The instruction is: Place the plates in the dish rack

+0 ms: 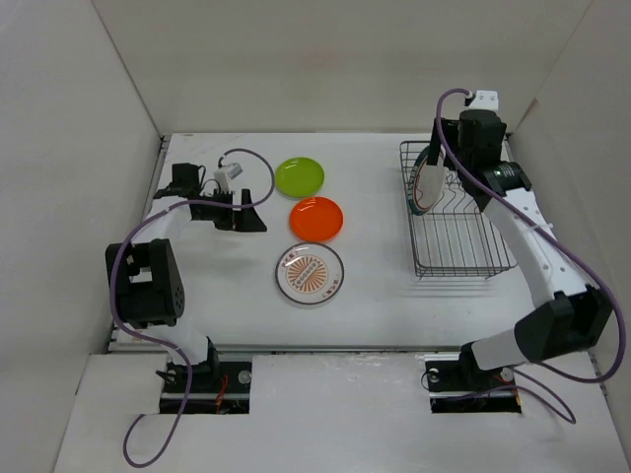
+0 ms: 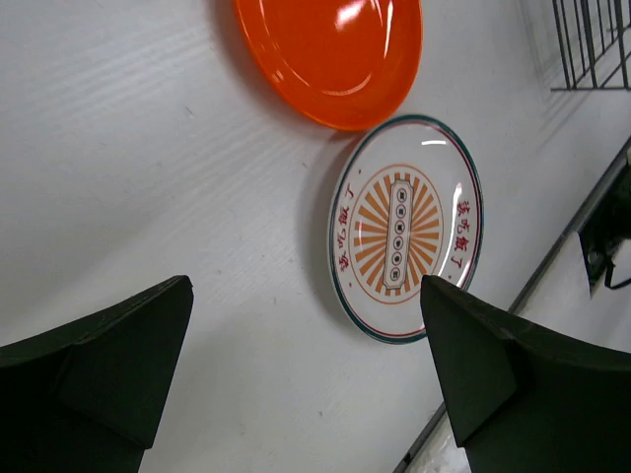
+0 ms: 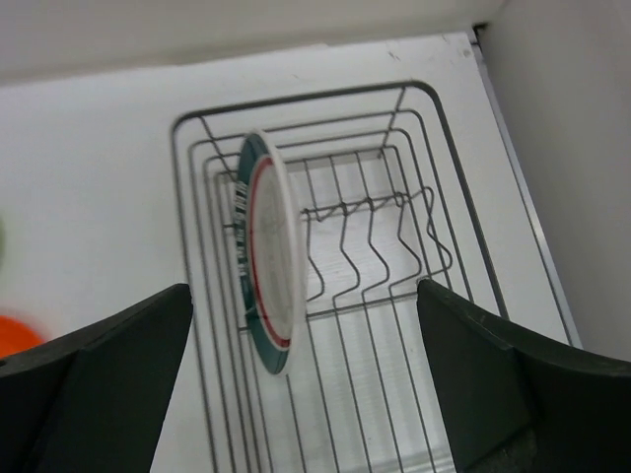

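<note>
The lime green plate (image 1: pixel 299 175), the orange plate (image 1: pixel 316 219) and the white plate with orange pattern (image 1: pixel 311 273) lie flat in a row at the table's middle. The white plate with dark teal rim (image 3: pixel 268 266) stands on edge at the left end of the wire dish rack (image 3: pixel 394 108), leaning against its prongs; from above it (image 1: pixel 424 187) sits in the rack (image 1: pixel 463 246). My right gripper (image 3: pixel 304 291) hovers over it, open, touching nothing. My left gripper (image 2: pixel 306 291) is open and empty above bare table, left of the patterned plate (image 2: pixel 406 229) and orange plate (image 2: pixel 335 54).
White walls enclose the table on the left, back and right; the rack stands close to the right wall. The table's front edge rail (image 2: pixel 552 266) runs just past the patterned plate. The left gripper (image 1: pixel 242 212) sits left of the plates, the right gripper (image 1: pixel 457 152) at the rack's back end.
</note>
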You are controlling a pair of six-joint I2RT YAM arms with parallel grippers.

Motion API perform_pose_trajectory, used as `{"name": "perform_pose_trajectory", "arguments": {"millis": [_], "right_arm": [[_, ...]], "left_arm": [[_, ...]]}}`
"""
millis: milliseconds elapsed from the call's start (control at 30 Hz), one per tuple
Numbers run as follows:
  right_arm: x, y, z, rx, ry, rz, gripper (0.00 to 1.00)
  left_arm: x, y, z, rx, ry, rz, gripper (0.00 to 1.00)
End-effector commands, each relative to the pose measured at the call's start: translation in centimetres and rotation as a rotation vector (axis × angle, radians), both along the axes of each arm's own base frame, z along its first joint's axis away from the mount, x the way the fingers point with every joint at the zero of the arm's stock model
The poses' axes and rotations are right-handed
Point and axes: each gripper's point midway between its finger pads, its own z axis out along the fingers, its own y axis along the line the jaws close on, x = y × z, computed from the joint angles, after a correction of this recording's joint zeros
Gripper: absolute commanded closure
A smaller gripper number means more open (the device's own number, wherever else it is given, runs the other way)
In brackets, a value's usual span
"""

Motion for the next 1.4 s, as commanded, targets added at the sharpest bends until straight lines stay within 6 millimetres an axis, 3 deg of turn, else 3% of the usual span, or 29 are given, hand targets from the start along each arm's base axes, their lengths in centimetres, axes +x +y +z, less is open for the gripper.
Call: {"name": "perform_pose_trajectory", "arguments": {"millis": [0,133,300,333,500,600,700,767,867,933,1033,1067,1100,1367], "right_arm": [[-1.4,3.6,4.4,0.085,-0.117,0.167,0.0],[-2.6,6.0,4.7,0.137,-0.13,0.278,0.0],[-4.0,7.3,5.9,0.161,-0.161,0.347,0.0],[-4.3,7.4,6.4,0.166,-0.174,0.356,0.0],[-4.9,8.2,5.4,0.193,-0.164,0.38,0.0],[-5.1,8.7,5.4,0.198,-0.168,0.399,0.0],[-5.1,8.9,4.7,0.209,-0.157,0.404,0.0],[-5.2,9.1,4.7,0.213,-0.155,0.414,0.0],[-5.2,9.2,4.7,0.216,-0.154,0.422,0.0],[-5.2,9.4,4.7,0.219,-0.153,0.431,0.0],[-5.2,9.4,4.7,0.219,-0.153,0.431,0.0],[-5.2,9.4,4.7,0.219,-0.153,0.431,0.0],[-5.2,9.4,4.7,0.219,-0.153,0.431,0.0],[-5.0,9.4,4.8,0.219,-0.153,0.431,0.0]], "left_arm": [[-2.3,-2.3,-1.4,-0.039,0.027,-0.131,0.0],[-4.3,-4.1,-4.4,-0.04,0.13,-0.206,0.0],[-5.4,-5.0,-7.6,-0.047,0.251,-0.234,0.0],[-5.4,-5.3,-7.8,-0.049,0.259,-0.235,0.0],[-6.2,-6.4,-9.1,-0.048,0.319,-0.235,0.01],[-6.7,-7.3,-10.0,-0.021,0.338,-0.259,0.06],[-7.0,-7.9,-10.5,0.0,0.343,-0.276,0.26],[-7.2,-8.2,-10.5,0.0,0.352,-0.279,0.33],[-7.1,-8.0,-10.9,0.017,0.35,-0.266,0.34],[-7.1,-7.9,-11.0,0.027,0.357,-0.256,0.44],[-7.0,-7.7,-11.8,0.047,0.375,-0.242,0.67],[-6.8,-7.7,-11.9,0.047,0.373,-0.242,0.82],[-6.8,-7.7,-11.9,0.047,0.373,-0.242,0.9],[-7.0,-7.7,-12.0,0.042,0.386,-0.265,1.0]]}}
